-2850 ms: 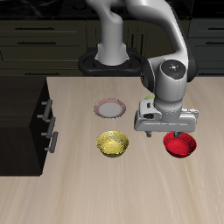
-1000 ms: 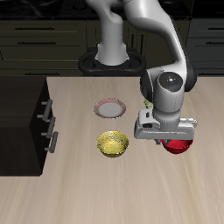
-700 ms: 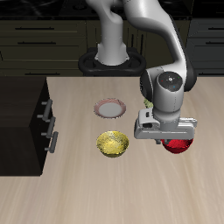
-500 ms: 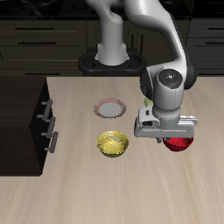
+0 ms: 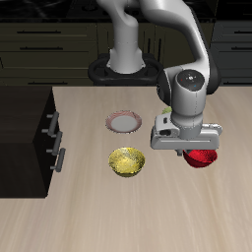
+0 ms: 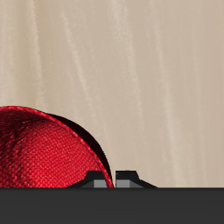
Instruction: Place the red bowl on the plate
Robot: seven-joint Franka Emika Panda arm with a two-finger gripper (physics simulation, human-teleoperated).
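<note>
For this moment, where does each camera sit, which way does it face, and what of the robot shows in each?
Exterior view: in front of and above the table, looking down at the plate, the yellow bowl and the arm, whose gripper covers part of the red bowl.
Wrist view: on the gripper, facing down at the tabletop; the fingertips show at the red bowl's rim.
Shared: the red bowl and the tabletop.

red bowl [image 5: 203, 158]: glossy bright red, finely dotted texture inside
plate [image 5: 124, 121]: pale grey-white centre, reddish-pink rim
yellow bowl [image 5: 127, 161]: mottled yellow, just in front of plate
table [image 5: 98, 212]: light beige wood grain
gripper [image 5: 187, 150]: silver-grey housing
</note>
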